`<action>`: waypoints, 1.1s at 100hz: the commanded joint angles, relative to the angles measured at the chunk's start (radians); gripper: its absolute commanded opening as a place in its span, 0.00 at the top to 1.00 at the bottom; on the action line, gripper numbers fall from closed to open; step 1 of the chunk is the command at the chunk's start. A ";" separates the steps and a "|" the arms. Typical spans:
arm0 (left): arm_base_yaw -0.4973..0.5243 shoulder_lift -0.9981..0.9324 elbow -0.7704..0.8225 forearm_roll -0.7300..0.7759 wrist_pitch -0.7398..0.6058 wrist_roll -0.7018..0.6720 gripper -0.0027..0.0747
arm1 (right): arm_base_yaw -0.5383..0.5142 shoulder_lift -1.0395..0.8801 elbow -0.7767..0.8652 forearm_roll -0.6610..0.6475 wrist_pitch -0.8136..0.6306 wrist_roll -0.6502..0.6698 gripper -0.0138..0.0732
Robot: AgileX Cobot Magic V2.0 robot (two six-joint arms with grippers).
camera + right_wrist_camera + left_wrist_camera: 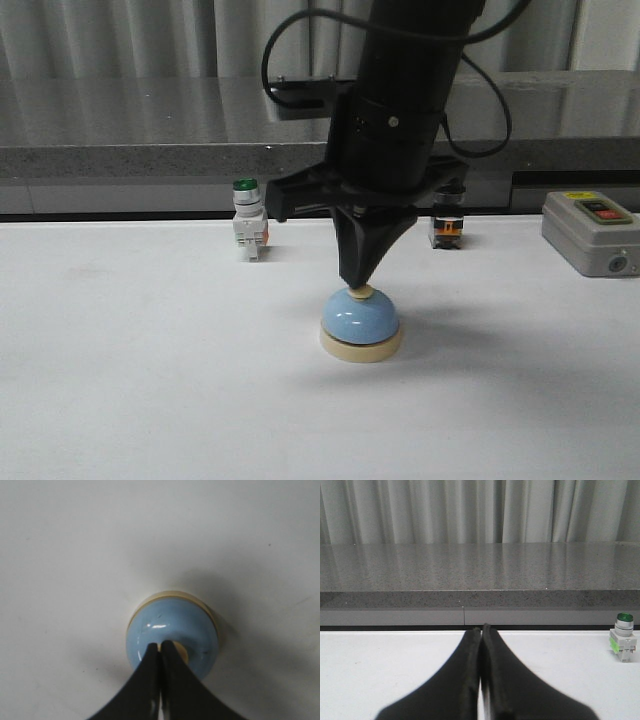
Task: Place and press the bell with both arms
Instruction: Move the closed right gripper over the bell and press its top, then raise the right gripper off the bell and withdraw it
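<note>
Standing upright on the table point(120, 380), the bell point(361, 322) points its button point(362, 292) straight up. I see my right gripper point(358, 283) clenched, tips on the button; left gripper point(481, 630) clenched, empty.

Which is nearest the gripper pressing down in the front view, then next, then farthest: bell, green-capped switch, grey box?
1. Bell, directly under the right gripper, touching.
2. Green-capped switch, behind, to the left.
3. Grey box, far right.

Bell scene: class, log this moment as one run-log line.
step: press | right gripper: shut, tip on bell button | left gripper: shut, away from bell | bell: upright on table
</note>
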 commanded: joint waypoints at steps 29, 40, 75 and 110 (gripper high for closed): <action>0.001 -0.030 0.041 -0.001 -0.076 -0.010 0.99 | -0.003 -0.078 -0.032 -0.005 -0.030 -0.011 0.91; 0.001 -0.030 0.041 -0.001 -0.076 -0.010 0.99 | -0.003 -0.131 -0.032 -0.005 -0.036 -0.011 0.91; 0.001 -0.030 0.041 -0.001 -0.076 -0.010 0.99 | -0.093 -0.280 0.004 -0.005 -0.014 -0.011 0.91; 0.001 -0.030 0.041 -0.001 -0.076 -0.010 0.99 | -0.319 -0.451 0.194 0.008 -0.022 0.002 0.91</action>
